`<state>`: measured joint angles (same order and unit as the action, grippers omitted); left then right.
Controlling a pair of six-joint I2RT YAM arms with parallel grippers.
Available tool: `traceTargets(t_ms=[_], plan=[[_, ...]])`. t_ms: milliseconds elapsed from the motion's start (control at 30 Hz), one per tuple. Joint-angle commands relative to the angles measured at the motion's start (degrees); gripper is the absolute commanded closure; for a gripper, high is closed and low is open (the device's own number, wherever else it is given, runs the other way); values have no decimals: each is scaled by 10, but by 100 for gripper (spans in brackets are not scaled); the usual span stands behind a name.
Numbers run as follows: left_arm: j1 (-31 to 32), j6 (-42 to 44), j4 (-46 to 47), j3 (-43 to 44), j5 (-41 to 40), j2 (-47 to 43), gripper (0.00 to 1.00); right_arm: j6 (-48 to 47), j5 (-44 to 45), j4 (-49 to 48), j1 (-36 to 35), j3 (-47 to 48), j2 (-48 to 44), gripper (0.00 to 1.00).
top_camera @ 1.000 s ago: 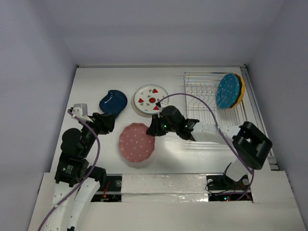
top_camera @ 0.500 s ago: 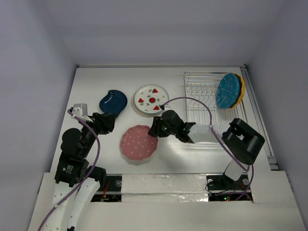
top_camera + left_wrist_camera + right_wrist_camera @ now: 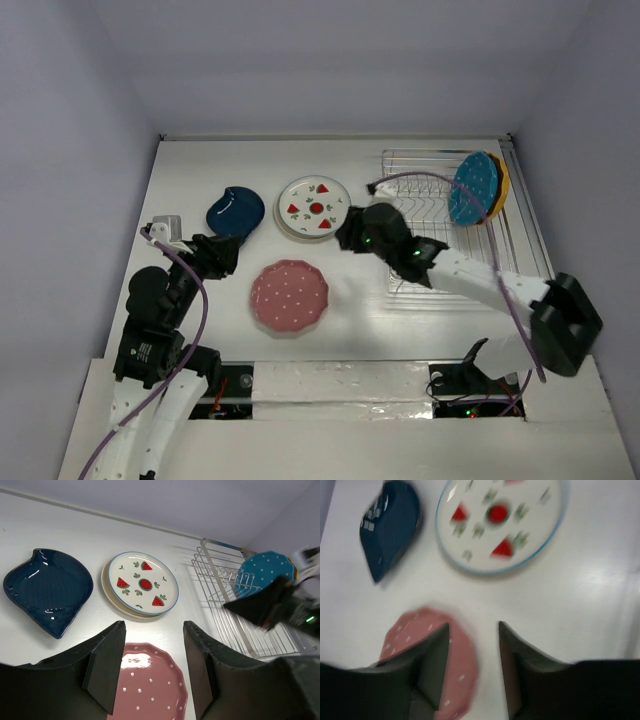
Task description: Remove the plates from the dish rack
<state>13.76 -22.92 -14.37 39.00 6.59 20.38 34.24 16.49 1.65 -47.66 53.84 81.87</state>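
The pink dotted plate (image 3: pixel 289 297) lies flat on the table, and also shows in the left wrist view (image 3: pixel 150 685) and the right wrist view (image 3: pixel 405 630). The white fruit plate (image 3: pixel 315 208) sits on a cream plate, with the dark blue plate (image 3: pixel 235 210) to its left. The teal plate (image 3: pixel 473 188) and the yellow plate (image 3: pixel 498 185) stand in the dish rack (image 3: pixel 425 210). My right gripper (image 3: pixel 346 238) is open and empty, above the table between the pink plate and the rack (image 3: pixel 473 626). My left gripper (image 3: pixel 222 256) is open and empty, left of the pink plate (image 3: pixel 153 627).
White walls close in the table at the back and sides. The rack's left slots (image 3: pixel 220 585) hold nothing. The right arm's purple cable (image 3: pixel 420 178) arches over the rack.
My right gripper has let go of the pink plate, which now lies flat, and has drawn back up and to the right toward the rack. The left arm has not moved.
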Motion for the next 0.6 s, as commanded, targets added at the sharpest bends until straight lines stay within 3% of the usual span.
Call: traceTargets(t_ms=[0, 33, 200, 367, 500, 567], plan=[[-2, 5, 29, -2, 1, -8, 53, -53, 100, 47, 88, 22, -103, 89], [-2, 6, 29, -2, 1, -10, 53, -59, 111, 58, 139, 21, -121, 100], [-2, 5, 29, -2, -1, -17, 53, -91, 162, 92, 283, 21, -188, 100], [3, 5, 28, -2, -3, -17, 53, -110, 154, 110, 371, 62, -160, 100], [9, 5, 27, -2, -4, -17, 53, -142, 187, 151, 401, 130, -96, 69], [14, 5, 26, -2, -6, -20, 53, -152, 221, 173, 401, 153, -53, 59]])
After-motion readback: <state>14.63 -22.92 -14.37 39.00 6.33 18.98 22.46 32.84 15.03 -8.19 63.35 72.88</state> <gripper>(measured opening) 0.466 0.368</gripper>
